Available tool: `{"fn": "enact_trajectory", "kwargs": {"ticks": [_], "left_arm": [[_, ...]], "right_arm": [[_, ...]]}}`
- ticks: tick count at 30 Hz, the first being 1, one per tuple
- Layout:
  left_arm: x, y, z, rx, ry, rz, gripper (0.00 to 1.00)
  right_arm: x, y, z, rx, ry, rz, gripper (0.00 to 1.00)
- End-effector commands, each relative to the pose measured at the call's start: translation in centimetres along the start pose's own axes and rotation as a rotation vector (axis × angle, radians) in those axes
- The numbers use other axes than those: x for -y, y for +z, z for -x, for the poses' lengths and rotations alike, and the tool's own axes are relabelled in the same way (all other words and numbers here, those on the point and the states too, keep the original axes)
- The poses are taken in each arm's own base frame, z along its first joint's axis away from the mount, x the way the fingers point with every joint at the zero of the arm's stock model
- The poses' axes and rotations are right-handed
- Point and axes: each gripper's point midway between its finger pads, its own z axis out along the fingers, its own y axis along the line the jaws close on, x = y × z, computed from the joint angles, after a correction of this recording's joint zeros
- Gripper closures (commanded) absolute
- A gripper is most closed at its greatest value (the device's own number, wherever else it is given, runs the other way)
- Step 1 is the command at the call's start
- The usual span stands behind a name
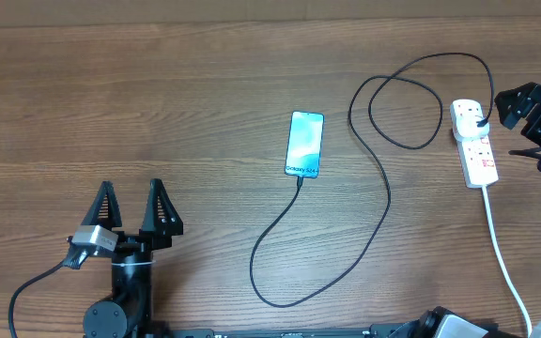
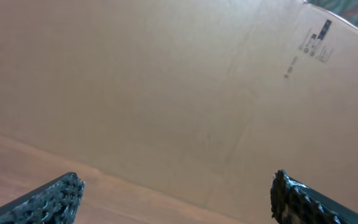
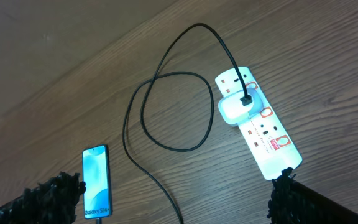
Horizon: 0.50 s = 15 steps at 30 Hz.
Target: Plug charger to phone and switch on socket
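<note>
The phone (image 1: 305,143) lies face up mid-table with its light-blue screen lit. The black charger cable (image 1: 389,199) meets its lower end, loops across the table and runs to a white adapter (image 3: 235,107) plugged into the white socket strip (image 1: 478,155) at the right. My right gripper (image 1: 526,108) is open and hovers just right of the strip. In its wrist view (image 3: 173,202) the strip (image 3: 272,146), the cable (image 3: 154,178) and the phone (image 3: 96,190) lie below the jaws. My left gripper (image 1: 130,211) is open and empty at the front left, far from everything.
The strip's white cord (image 1: 503,258) runs to the front right edge. The left wrist view shows its open jaws (image 2: 176,202) facing a brown cardboard wall (image 2: 185,81) at the table's far edge. The table is bare wood (image 1: 158,103).
</note>
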Motion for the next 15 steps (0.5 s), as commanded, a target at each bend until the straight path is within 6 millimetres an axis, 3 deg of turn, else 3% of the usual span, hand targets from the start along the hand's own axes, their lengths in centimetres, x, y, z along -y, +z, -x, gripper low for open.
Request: {"fn": "enact_trajectory", "kwargs": {"ticks": [1,15], "left_arm": [[-1.3,-0.4,-1.0,0.009,0.001,0.031,0.00],[-4.3,-1.3,-6.4,-0.195,0.025,0.148,0.00]], "right_arm": [[-0.1,0.0,0.2,0.005,-0.006,0.004,0.00],[-0.1,0.0,0.2,0.005,-0.006,0.004,0.00]]}}
